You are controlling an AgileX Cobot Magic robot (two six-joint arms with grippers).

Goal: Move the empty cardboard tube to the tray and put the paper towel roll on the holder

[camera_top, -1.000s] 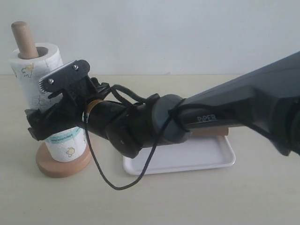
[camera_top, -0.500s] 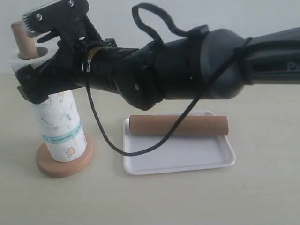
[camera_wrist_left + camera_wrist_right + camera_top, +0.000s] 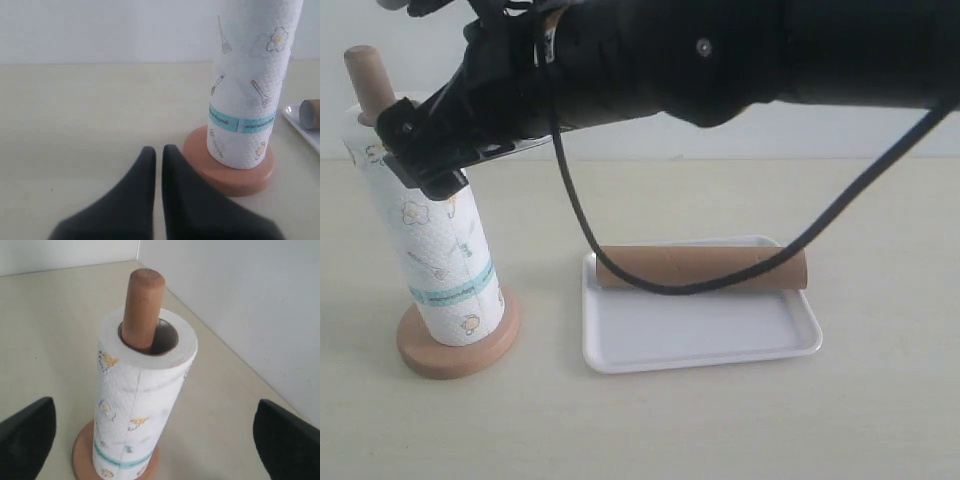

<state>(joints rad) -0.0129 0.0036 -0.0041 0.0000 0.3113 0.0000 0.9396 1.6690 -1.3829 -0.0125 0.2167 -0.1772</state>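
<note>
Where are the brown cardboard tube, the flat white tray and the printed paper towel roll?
Brown cardboard tube (image 3: 690,262), exterior view: its long side.
Flat white tray (image 3: 700,335), exterior view: bare floor.
Printed paper towel roll (image 3: 140,410), right wrist view: printed side.

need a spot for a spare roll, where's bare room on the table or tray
Bare table runs in front of the tray and the holder, and to the tray's right. The tray's front half is free; the cardboard tube fills its back edge. Crowded around the paper towel roll, where the right gripper hangs.

Roll on holder; tube in tray to its right
</note>
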